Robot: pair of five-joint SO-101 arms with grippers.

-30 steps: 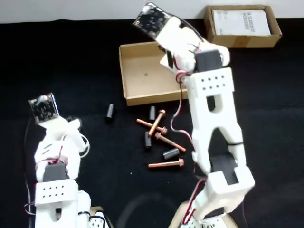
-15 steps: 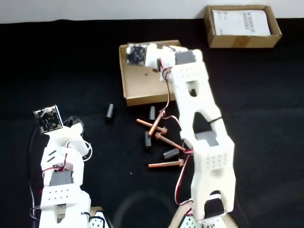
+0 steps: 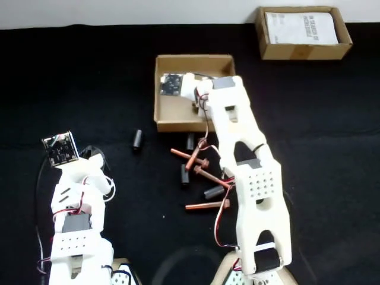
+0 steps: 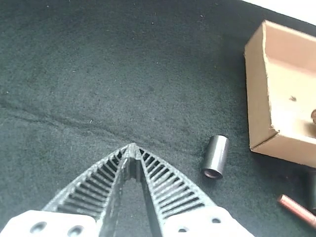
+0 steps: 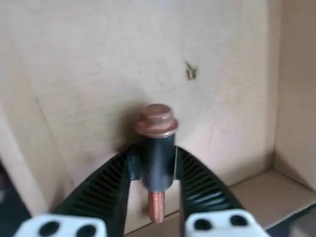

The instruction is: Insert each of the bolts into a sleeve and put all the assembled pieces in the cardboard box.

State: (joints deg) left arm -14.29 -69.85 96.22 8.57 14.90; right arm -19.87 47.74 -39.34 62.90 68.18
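Right wrist view shows the right end effector [image 5: 154,160] clamped on a black sleeve [image 5: 158,163] with a copper bolt [image 5: 156,121] through it, held inside the cardboard box [image 5: 89,59]. The left end effector [image 4: 132,148], fingers together, hangs over the table [image 4: 98,74] away from the box, with a loose sleeve [image 4: 216,156] near the box's corner. More bolts [image 3: 196,155] and sleeves [image 3: 184,174] lie just outside its near wall.
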